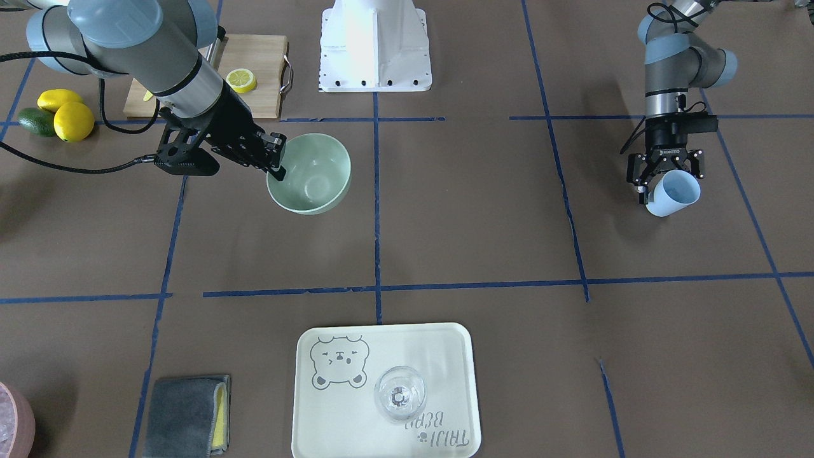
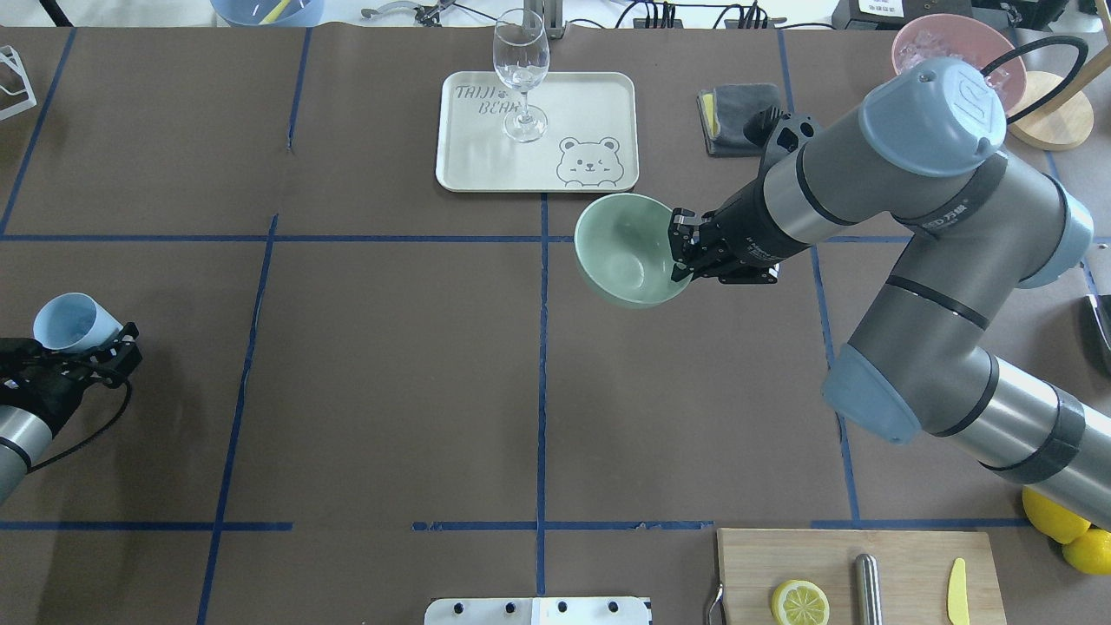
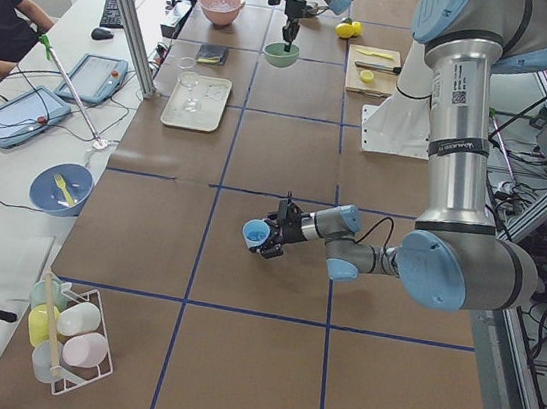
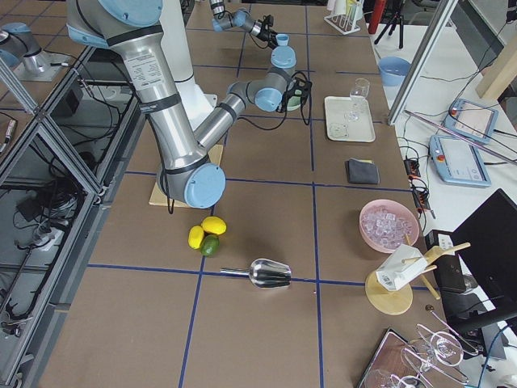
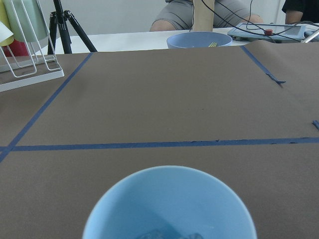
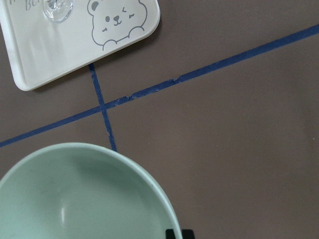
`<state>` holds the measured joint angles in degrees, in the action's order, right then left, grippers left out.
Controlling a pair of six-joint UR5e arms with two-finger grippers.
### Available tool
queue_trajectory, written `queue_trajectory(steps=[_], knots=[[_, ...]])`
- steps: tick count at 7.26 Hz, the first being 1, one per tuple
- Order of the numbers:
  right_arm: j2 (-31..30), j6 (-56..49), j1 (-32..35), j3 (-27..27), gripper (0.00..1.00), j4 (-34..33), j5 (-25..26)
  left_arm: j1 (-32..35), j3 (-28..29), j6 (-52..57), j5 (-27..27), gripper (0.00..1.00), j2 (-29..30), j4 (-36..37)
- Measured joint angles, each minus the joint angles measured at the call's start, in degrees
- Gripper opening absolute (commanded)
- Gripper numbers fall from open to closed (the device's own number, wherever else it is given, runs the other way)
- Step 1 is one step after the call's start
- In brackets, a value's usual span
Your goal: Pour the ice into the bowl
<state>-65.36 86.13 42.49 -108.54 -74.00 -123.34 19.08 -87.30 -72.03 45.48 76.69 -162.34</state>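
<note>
Brown table (image 2: 391, 391), divided by blue tape lines. The right arm (image 2: 937, 286) extends over the table's middle. The left arm (image 1: 668, 63) stands well apart, at the opposite side.

A wooden board (image 2: 807, 551) lies near the robot's base and carries a lemon half (image 2: 799, 602). A cream tray (image 2: 608, 104) with a bear drawing lies at the far edge and bears an upright glass (image 2: 521, 65).

The bowl (image 2: 621, 252) sits between tray and board, just beside the tray and close to the centre tape line. It is raised off the table. The right gripper (image 2: 680, 252) has its jaws clamped on the bowl's rim, on the side nearest that arm.

A pink container (image 4: 389, 206) stands at the table's far right corner, with ice heaped inside.

The left gripper (image 1: 664, 181) has its jaws open and closing around a light blue cup (image 1: 675, 194), tilted with its mouth turned away from the robot. The left wrist view shows ice (image 5: 169, 234) as glassy pieces low inside the cup.
</note>
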Motion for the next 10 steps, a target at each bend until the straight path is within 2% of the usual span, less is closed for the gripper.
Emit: queue_trajectory(steps=[1, 2, 3, 4, 6, 8, 10], knots=[[0.16, 0.04, -0.06, 0.0, 0.0, -0.03, 0.02, 0.11, 0.13, 0.07, -0.22, 0.87, -0.01, -0.04], [0.35, 0.3, -0.19, -0.02, 0.0, -0.06, 0.03, 0.26, 0.16, 0.18, -0.54, 0.64, -0.09, -0.07], [0.44, 0.72, -0.43, -0.09, 0.0, -0.08, 0.05, 0.43, 0.19, 0.23, -0.72, 0.07, -0.14, -0.1], [0.46, 1.0, -0.81, -0.13, 0.0, -0.09, 0.35, 0.59, 0.14, 0.22, -0.89, 0.0, -0.14, -0.17], [1.14, 2.18, -3.54, -0.01, 0.0, -0.1, 3.12, 0.8, -1.11, 0.31, -1.35, 0.0, -0.46, -0.38], [3.52, 3.08, -9.43, 1.51, 0.0, -0.68, 9.45, 1.06, -4.72, 0.97, -1.25, 0.0, -0.7, -0.42], [10.76, 3.36, -14.5, 8.04, 0.0, -3.15, 15.63, 2.35, -9.31, 2.86, -1.18, 0.0, -0.73, -0.41]])
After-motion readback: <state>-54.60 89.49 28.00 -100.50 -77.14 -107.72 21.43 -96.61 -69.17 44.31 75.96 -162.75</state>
